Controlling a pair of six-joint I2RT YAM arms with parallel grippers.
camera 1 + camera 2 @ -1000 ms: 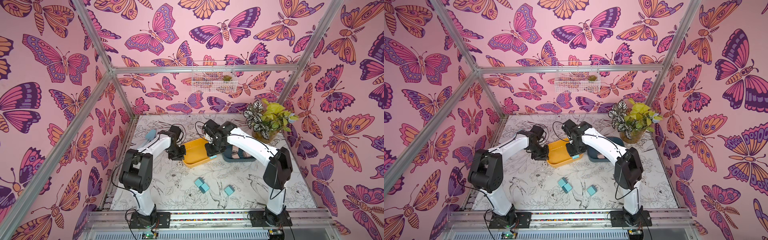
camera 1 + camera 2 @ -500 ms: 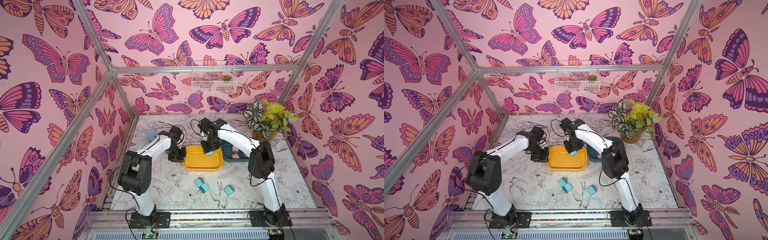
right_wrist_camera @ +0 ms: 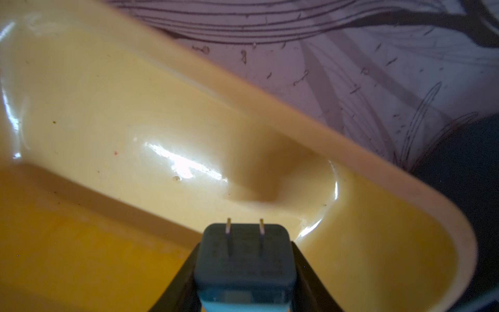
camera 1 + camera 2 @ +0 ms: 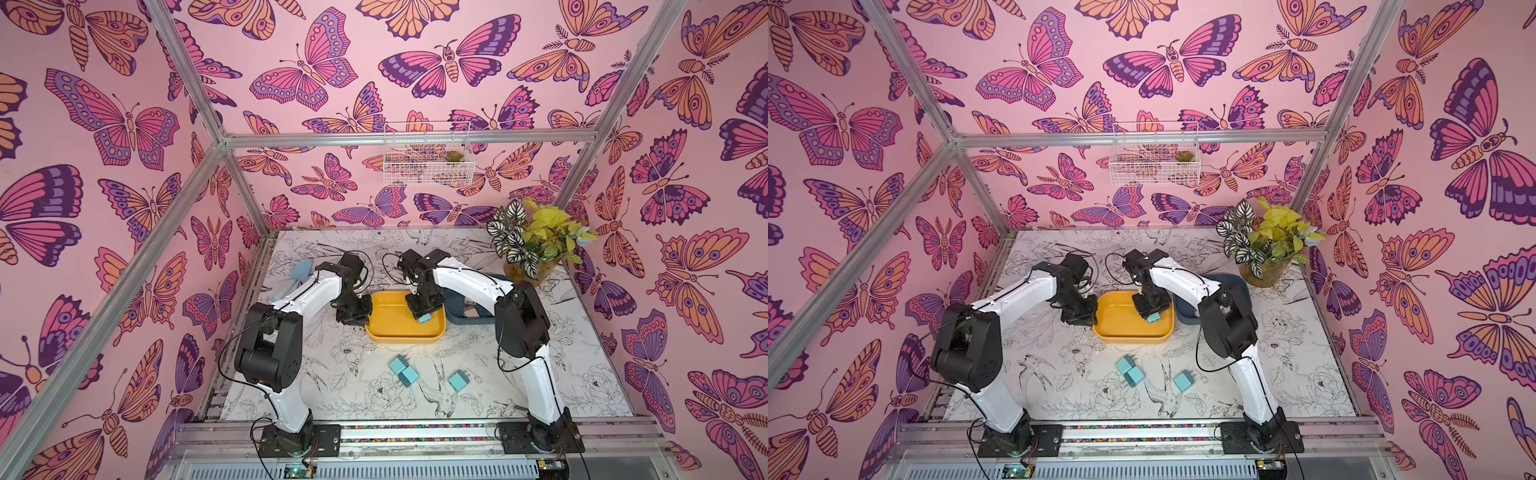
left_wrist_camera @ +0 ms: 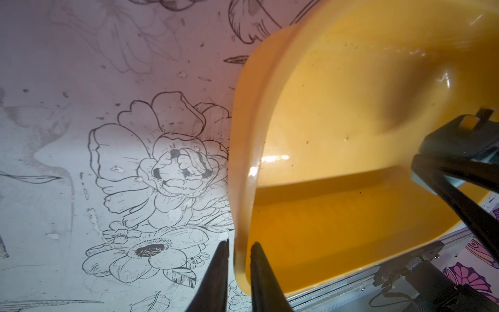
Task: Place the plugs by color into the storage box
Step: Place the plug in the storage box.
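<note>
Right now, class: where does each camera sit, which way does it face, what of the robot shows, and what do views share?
Top views: high above the bases, looking down on table, both arms, yellow tray, three loose plugs.
Left wrist: on left arm, facing down past left gripper clamped on the tray rim.
Right wrist: on right arm, facing down past right gripper holding a teal plug.
Shared: all show the tray.

We note the yellow tray (image 3: 108, 108) as glossy, smooth plastic with bright highlights. The teal plug (image 3: 244, 259) reads as matt plastic, its two prongs (image 3: 261, 225) bare metal. The printed tabletop (image 5: 54, 94) looks smooth, lightly speckled.
</note>
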